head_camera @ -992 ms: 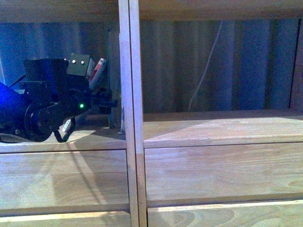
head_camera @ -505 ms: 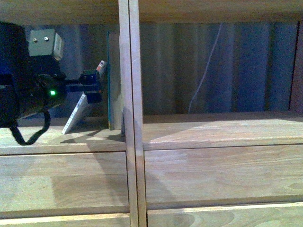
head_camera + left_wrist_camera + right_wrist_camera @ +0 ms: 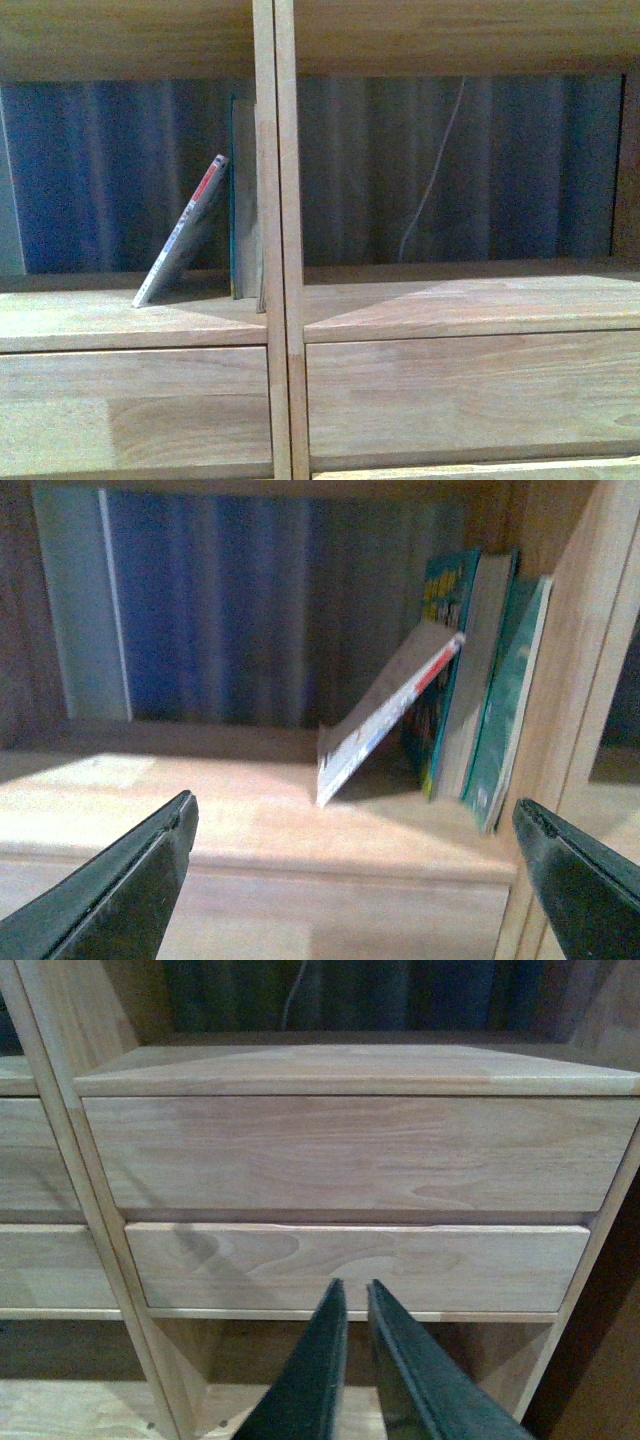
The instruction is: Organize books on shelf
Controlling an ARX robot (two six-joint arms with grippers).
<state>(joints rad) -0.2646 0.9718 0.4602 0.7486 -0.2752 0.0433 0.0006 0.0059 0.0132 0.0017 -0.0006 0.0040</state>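
The thin pale paperback [image 3: 185, 238] with a red-marked spine leans tilted in the left compartment of the light-wood shelf [image 3: 275, 300], its top against upright teal-edged books [image 3: 238, 200] beside the centre post. In the left wrist view the paperback [image 3: 385, 718] leans on the teal books [image 3: 505, 700]. My left gripper [image 3: 355, 830] is open and empty, in front of the compartment, apart from the books. My right gripper [image 3: 355, 1298] is shut and empty, low in front of the drawer fronts [image 3: 350, 1260]. Neither arm shows in the front view.
A blue striped curtain [image 3: 120, 170] and a thin white cable [image 3: 430, 170] show behind the open back. The right compartment [image 3: 460, 285] holds no books. Plain drawer fronts [image 3: 460, 390] lie below the shelf board. The centre post [image 3: 575, 680] stands close to the books.
My left arm has let go of the paperback and drawn back out of the front view. The paperback now leans free against the upright books. The view has shifted slightly.
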